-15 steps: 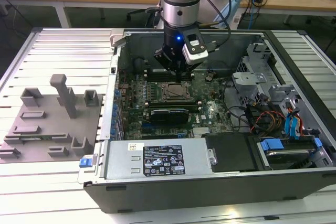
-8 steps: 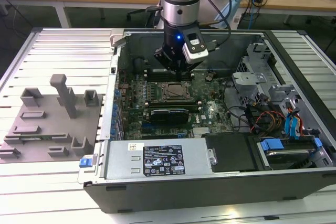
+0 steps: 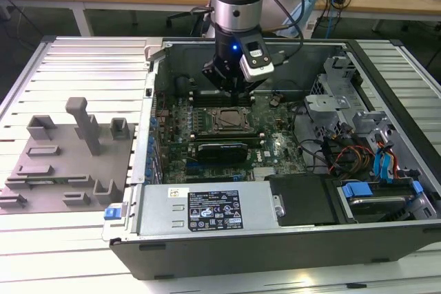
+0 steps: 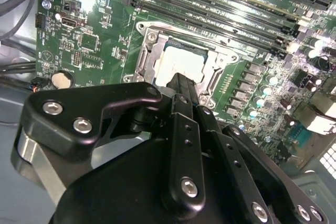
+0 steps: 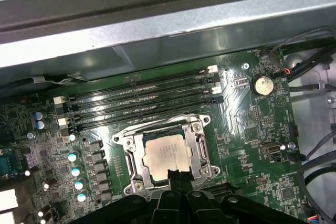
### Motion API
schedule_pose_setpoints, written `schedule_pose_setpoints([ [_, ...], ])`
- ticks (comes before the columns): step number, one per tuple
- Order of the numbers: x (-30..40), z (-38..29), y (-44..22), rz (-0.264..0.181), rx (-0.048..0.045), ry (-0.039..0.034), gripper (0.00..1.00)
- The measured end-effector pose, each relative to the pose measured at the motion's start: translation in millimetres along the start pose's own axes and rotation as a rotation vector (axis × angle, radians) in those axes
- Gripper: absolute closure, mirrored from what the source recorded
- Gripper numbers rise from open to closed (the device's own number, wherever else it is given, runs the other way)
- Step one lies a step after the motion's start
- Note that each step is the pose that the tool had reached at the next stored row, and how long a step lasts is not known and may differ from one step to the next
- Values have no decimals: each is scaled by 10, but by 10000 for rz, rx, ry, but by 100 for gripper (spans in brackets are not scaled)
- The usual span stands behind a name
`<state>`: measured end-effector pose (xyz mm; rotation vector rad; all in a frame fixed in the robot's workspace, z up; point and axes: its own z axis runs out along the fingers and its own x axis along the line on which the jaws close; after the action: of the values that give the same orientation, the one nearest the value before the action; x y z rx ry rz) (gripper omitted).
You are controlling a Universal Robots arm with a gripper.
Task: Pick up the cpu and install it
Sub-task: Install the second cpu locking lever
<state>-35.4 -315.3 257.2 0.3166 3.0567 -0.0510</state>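
Note:
The cpu (image 5: 167, 153), a silver-grey square chip, lies flat inside the metal socket frame (image 5: 198, 129) on the green motherboard. In the second wrist view the cpu (image 4: 181, 65) shows just beyond the black fingertips. My gripper (image 5: 176, 174) hangs over the chip's near edge with its fingers (image 4: 185, 129) drawn together and nothing between them. In the exterior view my gripper (image 3: 229, 89) is inside the open computer case, just above and behind the socket (image 3: 231, 120).
Memory slots (image 5: 142, 103) run behind the socket. A black expansion card (image 3: 220, 149) lies in front of it, and a power supply (image 3: 207, 211) is nearer still. Drive cage and cables (image 3: 358, 149) fill the case's right. A grey fixture plate (image 3: 62, 163) sits outside on the left.

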Motion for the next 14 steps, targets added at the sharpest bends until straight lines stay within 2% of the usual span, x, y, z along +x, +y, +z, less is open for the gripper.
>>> schedule_pose_setpoints([
  [6,-5,-62,-1,0,0,-1,89],
  [9,-7,-63,-7,-3,0,0,89],
  [14,-21,-60,-81,0,0,0,89],
])
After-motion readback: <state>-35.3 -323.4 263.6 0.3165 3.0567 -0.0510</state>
